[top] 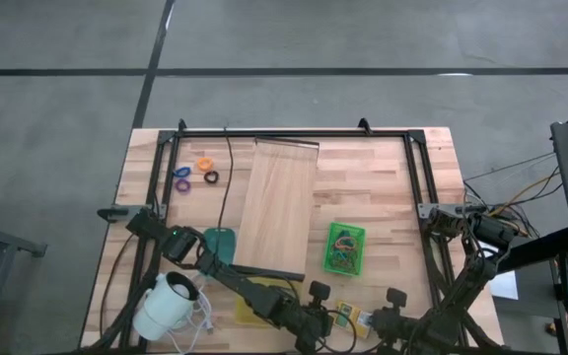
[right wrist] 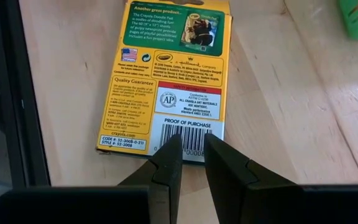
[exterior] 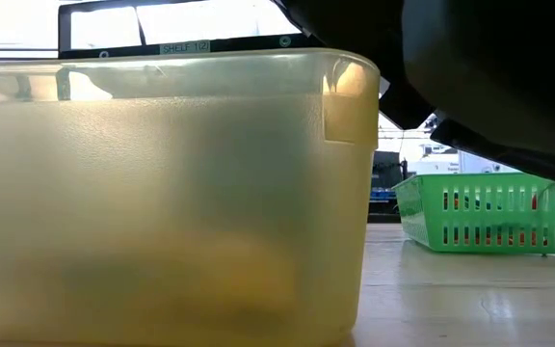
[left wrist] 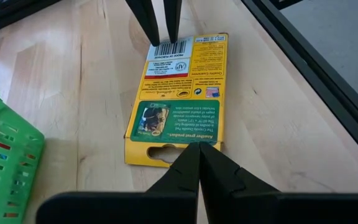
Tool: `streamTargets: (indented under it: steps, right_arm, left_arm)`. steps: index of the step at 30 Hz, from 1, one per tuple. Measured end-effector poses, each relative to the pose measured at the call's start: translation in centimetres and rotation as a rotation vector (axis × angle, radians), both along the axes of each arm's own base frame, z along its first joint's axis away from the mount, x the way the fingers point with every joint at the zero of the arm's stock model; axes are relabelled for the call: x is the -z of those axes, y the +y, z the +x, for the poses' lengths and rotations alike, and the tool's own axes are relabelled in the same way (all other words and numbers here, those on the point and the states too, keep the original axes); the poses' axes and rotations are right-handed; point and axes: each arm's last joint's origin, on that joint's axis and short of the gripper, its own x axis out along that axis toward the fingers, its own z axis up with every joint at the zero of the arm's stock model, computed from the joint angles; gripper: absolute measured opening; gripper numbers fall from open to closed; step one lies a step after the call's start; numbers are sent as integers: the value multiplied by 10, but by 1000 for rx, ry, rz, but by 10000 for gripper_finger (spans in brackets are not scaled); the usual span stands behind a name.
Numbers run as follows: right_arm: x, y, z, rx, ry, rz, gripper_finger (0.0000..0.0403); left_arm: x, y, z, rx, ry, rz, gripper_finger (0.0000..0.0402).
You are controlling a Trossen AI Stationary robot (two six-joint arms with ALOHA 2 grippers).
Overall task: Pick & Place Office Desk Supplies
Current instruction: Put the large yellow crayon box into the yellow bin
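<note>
Filling most of the low view, a cloudy yellow plastic bin [exterior: 162,193] stands closest to the lens, with a green slotted basket [exterior: 489,212] farther back on the desk [exterior: 451,299].

Both hands meet at the near edge of the desk over a flat yellow box [left wrist: 176,93] lying back-side up. Its back is printed with a barcode, a white "Proof of Purchase" panel, a "Quality Guarantee" block, a small flag, and a green panel with a little picture near the end that has a hang slot cut in it.

Left hand [left wrist: 199,149] sits at the hang-slot end, its two dark fingers drawn almost together with only a sliver between them, their tips at the box's edge; they do not grip it.

Right hand [right wrist: 192,146] is at the barcode end, fingers a narrow gap apart, tips over the barcode, nothing between them.

Far across the desk lie orange [top: 203,164], purple [top: 182,173] and black [top: 211,177] rings beside a long pale board [top: 274,207].
</note>
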Motion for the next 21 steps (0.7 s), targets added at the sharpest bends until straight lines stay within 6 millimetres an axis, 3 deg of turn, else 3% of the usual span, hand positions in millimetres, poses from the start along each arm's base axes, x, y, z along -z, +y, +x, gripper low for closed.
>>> streamTargets:
  steps: [21]
  right_arm:
    - [-1, 1, 0, 0, -6, 10, 63]
  left_arm:
    - [1, 1, -1, -62, -1, 2, 10]
